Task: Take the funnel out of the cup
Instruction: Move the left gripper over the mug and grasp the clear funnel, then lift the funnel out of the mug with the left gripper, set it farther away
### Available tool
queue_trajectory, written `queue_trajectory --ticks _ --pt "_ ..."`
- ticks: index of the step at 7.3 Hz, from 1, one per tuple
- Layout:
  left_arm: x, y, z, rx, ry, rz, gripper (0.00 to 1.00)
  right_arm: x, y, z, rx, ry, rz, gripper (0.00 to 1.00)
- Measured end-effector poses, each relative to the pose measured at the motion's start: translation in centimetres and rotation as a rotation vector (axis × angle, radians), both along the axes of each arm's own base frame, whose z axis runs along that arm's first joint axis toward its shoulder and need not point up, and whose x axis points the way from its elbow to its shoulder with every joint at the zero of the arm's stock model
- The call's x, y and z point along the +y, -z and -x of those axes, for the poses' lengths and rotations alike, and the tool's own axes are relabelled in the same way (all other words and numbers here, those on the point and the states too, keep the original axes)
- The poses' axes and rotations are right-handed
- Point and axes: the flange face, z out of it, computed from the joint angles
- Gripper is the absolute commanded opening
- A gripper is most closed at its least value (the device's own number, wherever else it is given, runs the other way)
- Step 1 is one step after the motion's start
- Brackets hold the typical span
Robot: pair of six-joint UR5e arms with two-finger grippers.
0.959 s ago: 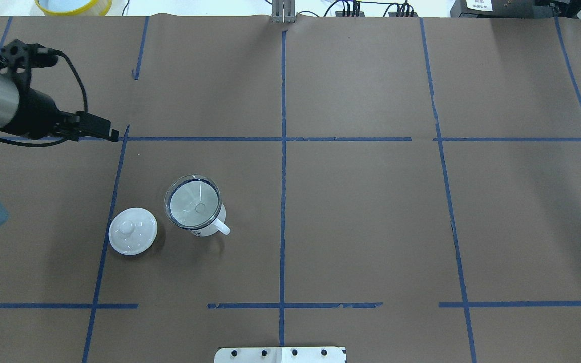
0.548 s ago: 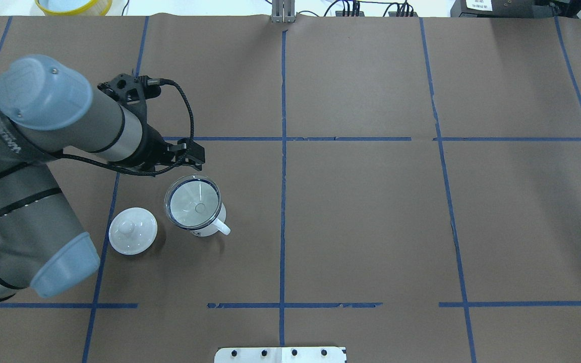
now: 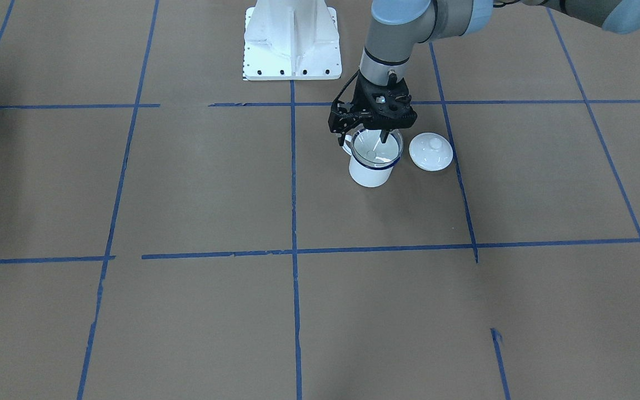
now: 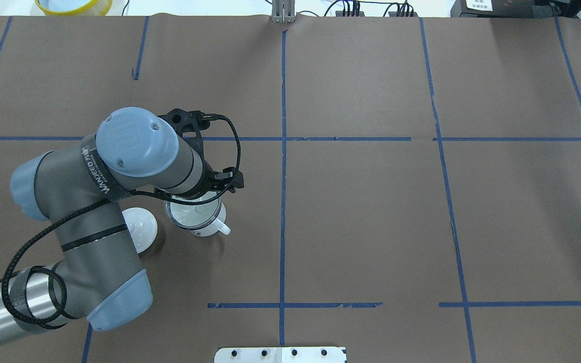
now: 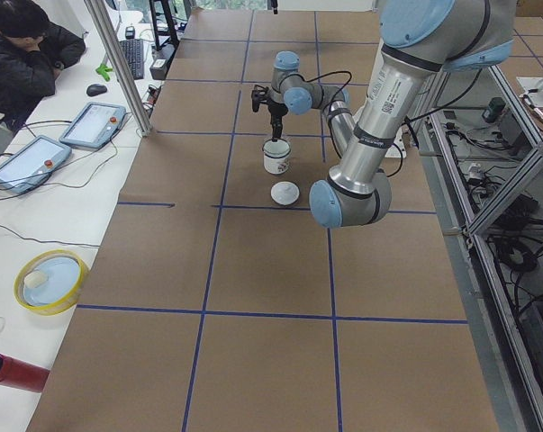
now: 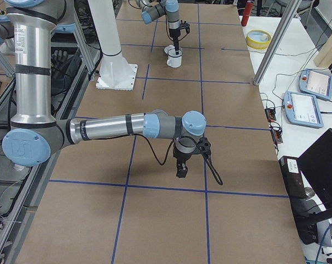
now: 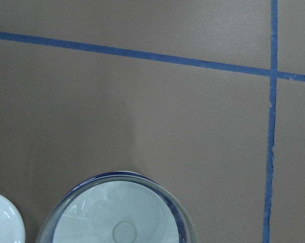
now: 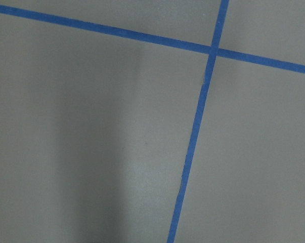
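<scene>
The cup [image 3: 371, 173] is a white mug with a dark blue rim, standing upright left of the table's middle in the overhead view [image 4: 206, 230]. The clear funnel [image 3: 376, 151] sits in its mouth, and shows too in the overhead view [image 4: 192, 217] and the left wrist view [image 7: 117, 212]. My left gripper [image 3: 365, 136] points down right over the funnel, looks open, and one finger [image 3: 383, 136] hangs over the funnel's bowl. Its wrist hides it from overhead. My right gripper [image 6: 181, 171] hovers over bare table far from the cup; I cannot tell if it is open or shut.
A white domed lid with a knob [image 3: 431, 151] lies just beside the cup, partly under my left arm in the overhead view [image 4: 141, 227]. The robot's white base [image 3: 292, 39] stands behind. A yellow bowl [image 4: 73, 5] sits beyond the far edge.
My left arm has swung in from the table's left and now stands over the cup. Its wrist now covers the far part of the funnel and the arm hides part of the lid.
</scene>
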Motion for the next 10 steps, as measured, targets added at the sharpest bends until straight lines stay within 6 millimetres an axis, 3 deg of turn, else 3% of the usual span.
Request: queue_trajectory --ticks 1,2,7,9,10 --pt "0.0 -0.1 -0.8 -0.009 -0.004 0.005 0.3 0.0 0.0 0.0 0.0 0.0 0.0 1.0" --pt "0.1 -0.3 -1.3 -0.014 -0.01 0.008 0.0 0.0 0.0 0.0 0.0 0.0 0.0 1.0" --pt "0.6 0.5 -1.0 0.002 -0.016 -0.001 0.0 0.0 0.0 0.0 0.0 0.0 0.001 1.0" --pt "1.1 3.3 1.8 0.015 -0.004 -0.011 0.0 0.0 0.0 0.0 0.0 0.0 0.001 1.0" --pt "0.4 5.8 5.2 0.035 0.036 -0.022 0.0 0.0 0.0 0.0 0.0 0.0 0.001 1.0"
